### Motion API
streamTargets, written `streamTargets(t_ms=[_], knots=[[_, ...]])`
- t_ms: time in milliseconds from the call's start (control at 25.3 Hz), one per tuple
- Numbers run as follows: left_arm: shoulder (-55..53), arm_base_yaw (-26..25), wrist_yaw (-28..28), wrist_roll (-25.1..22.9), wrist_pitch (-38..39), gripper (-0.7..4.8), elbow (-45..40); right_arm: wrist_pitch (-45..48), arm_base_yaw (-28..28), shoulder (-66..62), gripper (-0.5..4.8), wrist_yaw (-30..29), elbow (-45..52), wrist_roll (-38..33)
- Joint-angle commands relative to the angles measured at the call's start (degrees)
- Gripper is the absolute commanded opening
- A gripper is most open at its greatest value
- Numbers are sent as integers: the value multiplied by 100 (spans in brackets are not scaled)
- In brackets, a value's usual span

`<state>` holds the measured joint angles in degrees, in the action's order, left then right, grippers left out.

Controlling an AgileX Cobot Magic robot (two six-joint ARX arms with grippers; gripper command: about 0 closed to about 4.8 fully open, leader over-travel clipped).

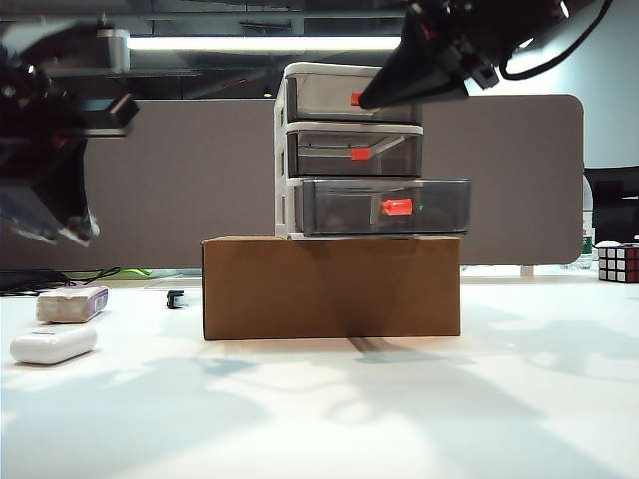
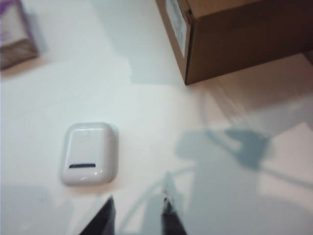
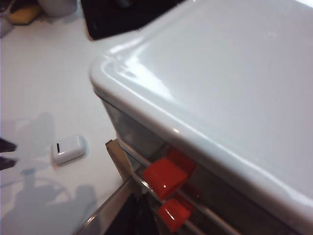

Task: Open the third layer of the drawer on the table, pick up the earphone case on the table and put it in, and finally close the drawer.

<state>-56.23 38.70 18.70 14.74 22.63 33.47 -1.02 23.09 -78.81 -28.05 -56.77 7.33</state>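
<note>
A long ceiling lamp (image 1: 262, 43) behind the drawer (image 1: 351, 150) lights the scene from above and behind, so the white table (image 1: 329, 399) glares brightly and soft grey arm shadows spread toward the camera in front of the cardboard box (image 1: 331, 286). The left tool (image 1: 55, 225) is smeared by motion blur. The left wrist view is soft, the earphone case (image 2: 89, 153) slightly hazy. In the right wrist view the drawer's glossy top carries streaked highlights.

One drawer (image 1: 349, 150) of three tiers, one earphone case (image 1: 54, 344), one cardboard box (image 1: 331, 287), two grippers.
</note>
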Motion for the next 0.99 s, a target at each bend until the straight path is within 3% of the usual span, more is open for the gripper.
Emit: streamTargets(t_ms=[40, 119, 158, 198, 317, 396, 475, 554, 989], knots=[[-175, -898, -1346, -894, -164, 122, -13, 33, 2, 138, -6, -39, -37, -85], [-363, -1368, -1598, -1287, -133, 151, -15, 9, 2, 203, -6, -59, -37, -138], [-509, -1685, -1729, -1370, -103, 221, -13, -46, 2, 275, -6, -61, -37, -138], [-562, -1784, -1869, -1237, -107, 232, -13, -72, 2, 308, -6, -59, -37, -138], [-750, -1858, -2044, -1029, -184, 244, -13, -166, 2, 389, -6, -57, -39, -136], [-920, -1858, -2017, -1357, -339, 258, -13, -234, 2, 428, -6, -59, -37, -133], [-1130, -1858, -1991, -1716, -564, 329, -13, -343, 2, 439, -6, -59, -37, -131], [-1239, -1858, -1917, -1786, -658, 374, -13, -400, 2, 444, -6, -61, -37, -131], [-1818, -1858, -1486, -2035, -1209, 377, -13, -522, 2, 448, -6, -57, -37, -125]])
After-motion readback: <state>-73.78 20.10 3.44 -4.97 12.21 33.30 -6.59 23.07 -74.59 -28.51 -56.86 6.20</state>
